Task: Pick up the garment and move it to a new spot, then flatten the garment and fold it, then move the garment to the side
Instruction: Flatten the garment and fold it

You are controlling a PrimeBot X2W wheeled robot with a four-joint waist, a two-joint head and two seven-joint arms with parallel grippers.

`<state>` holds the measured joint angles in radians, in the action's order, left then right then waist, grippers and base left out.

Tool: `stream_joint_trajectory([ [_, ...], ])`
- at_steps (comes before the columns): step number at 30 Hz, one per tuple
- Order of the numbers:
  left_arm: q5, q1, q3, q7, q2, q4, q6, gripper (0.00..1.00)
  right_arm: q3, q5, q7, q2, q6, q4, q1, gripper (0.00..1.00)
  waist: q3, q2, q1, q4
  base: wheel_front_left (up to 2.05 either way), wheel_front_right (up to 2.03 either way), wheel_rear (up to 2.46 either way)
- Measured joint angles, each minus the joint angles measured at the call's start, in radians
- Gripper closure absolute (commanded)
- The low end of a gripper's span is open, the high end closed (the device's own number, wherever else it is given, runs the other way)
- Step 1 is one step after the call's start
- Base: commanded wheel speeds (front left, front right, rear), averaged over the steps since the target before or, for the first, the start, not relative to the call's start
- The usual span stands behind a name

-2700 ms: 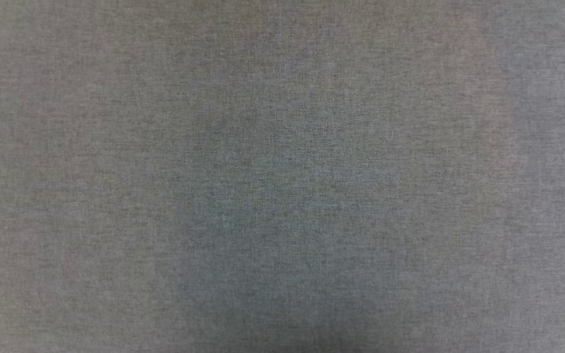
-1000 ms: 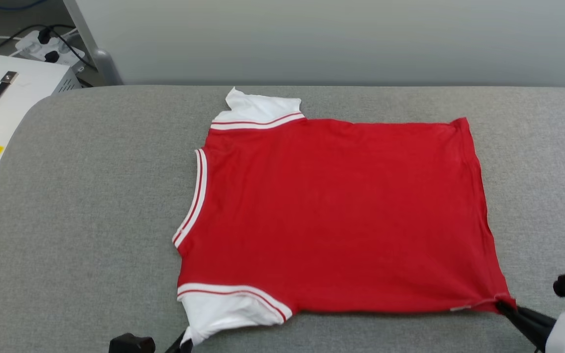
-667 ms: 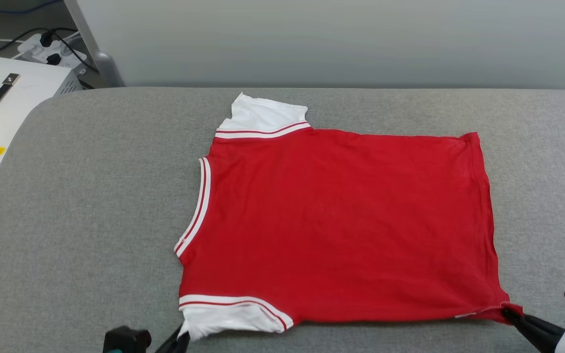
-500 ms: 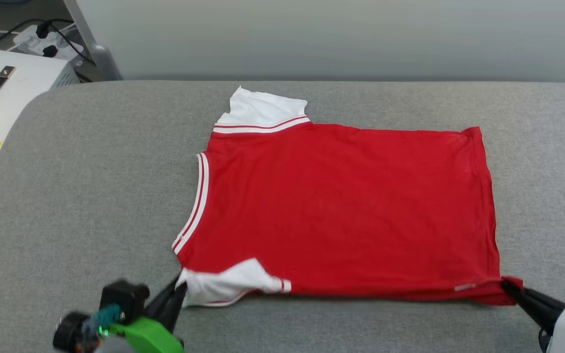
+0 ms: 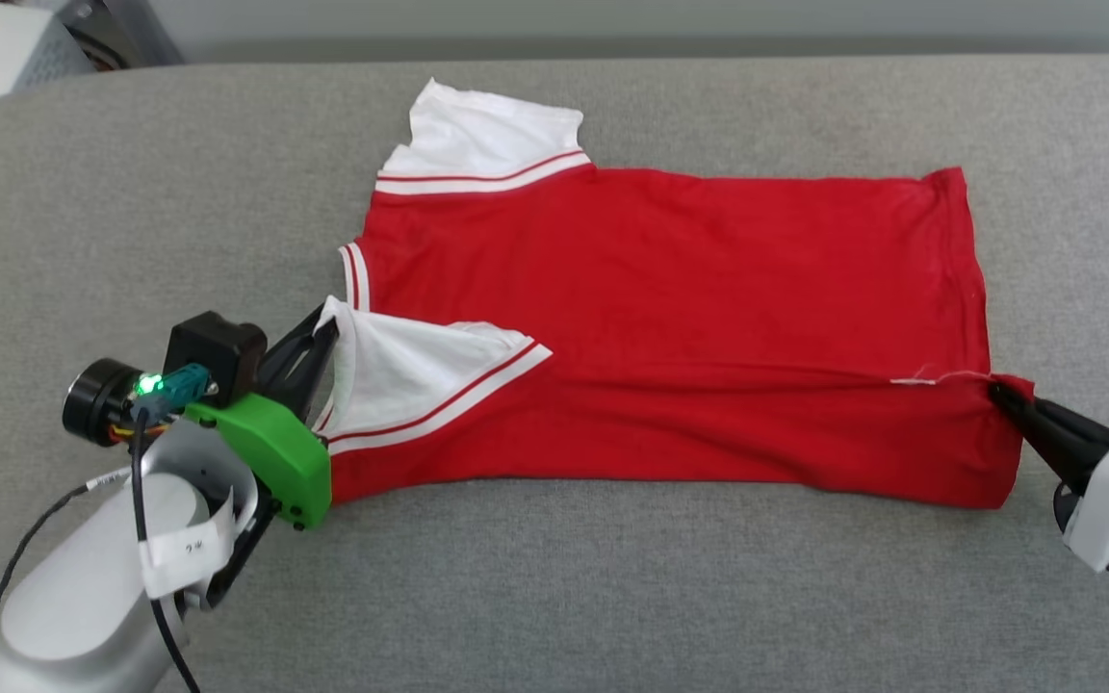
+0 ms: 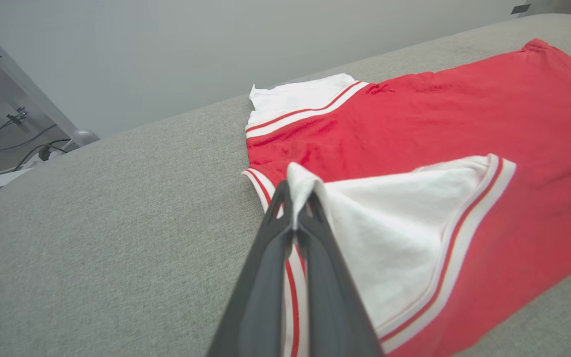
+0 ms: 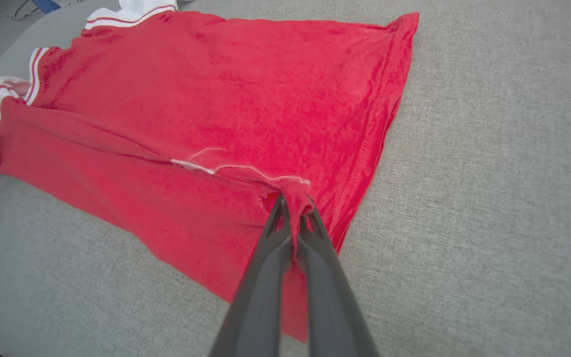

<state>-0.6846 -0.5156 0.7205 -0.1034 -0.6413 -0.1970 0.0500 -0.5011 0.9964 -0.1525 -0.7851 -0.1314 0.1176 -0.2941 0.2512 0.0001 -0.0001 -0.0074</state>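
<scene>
Head view: our left pincer (image 5: pixel 323 332) and right pincer (image 5: pixel 1002 393) hold the red jersey T-shirt (image 5: pixel 670 279) between them, its near edge folded over. Left wrist view: our tips nip the white sleeve (image 6: pixel 389 218). Right wrist view: our tips nip the hem corner (image 7: pixel 295 191). We judge flattening done and folding underway, with the move aside left to do.

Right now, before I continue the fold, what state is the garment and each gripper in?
garment: plain red side up, near edge folded over onto itself
near sleeve: turned over onto the red body
far sleeve: flat, spread out
left gripper: shut on the near sleeve's tip
right gripper: shut on the garment's near hem corner
</scene>
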Motion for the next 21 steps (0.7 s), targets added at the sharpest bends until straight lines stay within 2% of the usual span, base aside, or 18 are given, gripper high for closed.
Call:
stream_joint_trajectory([
  [8,0.034,-0.109,0.036,-0.029,0.067,-0.227,-0.082,1.0,-0.018,-0.045,-0.055,0.053,0.0,0.095,-0.115,1.0,0.093,0.0,0.0,-0.013,0.0,0.0,0.0],
  [11,0.033,-0.124,0.058,-0.046,0.11,-0.338,-0.114,1.0,-0.047,-0.061,-0.055,0.076,0.0,0.146,-0.139,1.0,0.126,0.0,0.0,-0.016,0.0,0.0,0.0],
  [17,0.008,-0.142,0.056,-0.116,0.162,-0.456,-0.144,0.98,-0.074,-0.055,-0.028,0.088,0.0,0.172,-0.157,1.0,0.135,0.0,0.0001,-0.016,0.0,0.0,0.0],
  [18,0.008,-0.144,0.059,-0.121,0.167,-0.471,-0.148,0.33,-0.074,-0.055,-0.016,0.09,0.0,0.178,-0.157,0.81,0.13,0.0,0.0001,-0.015,0.0,0.0,0.0],
  [19,0.009,-0.146,0.06,-0.127,0.171,-0.481,-0.152,0.0,-0.073,-0.054,-0.004,0.091,0.0,0.185,-0.157,0.31,0.123,0.0,0.0,-0.014,0.0,0.0,0.0],
  [20,0.002,-0.146,0.054,-0.132,0.175,-0.489,-0.153,0.0,-0.072,-0.053,0.006,0.091,0.0,0.186,-0.155,0.0,0.116,0.0,0.0001,-0.013,0.0,0.0,0.0],
  [21,-0.004,-0.146,0.052,-0.135,0.178,-0.494,-0.158,0.0,-0.067,-0.052,0.022,0.091,0.0,0.185,-0.151,0.0,0.108,0.0,0.0001,-0.011,0.0,0.0,0.0],
])
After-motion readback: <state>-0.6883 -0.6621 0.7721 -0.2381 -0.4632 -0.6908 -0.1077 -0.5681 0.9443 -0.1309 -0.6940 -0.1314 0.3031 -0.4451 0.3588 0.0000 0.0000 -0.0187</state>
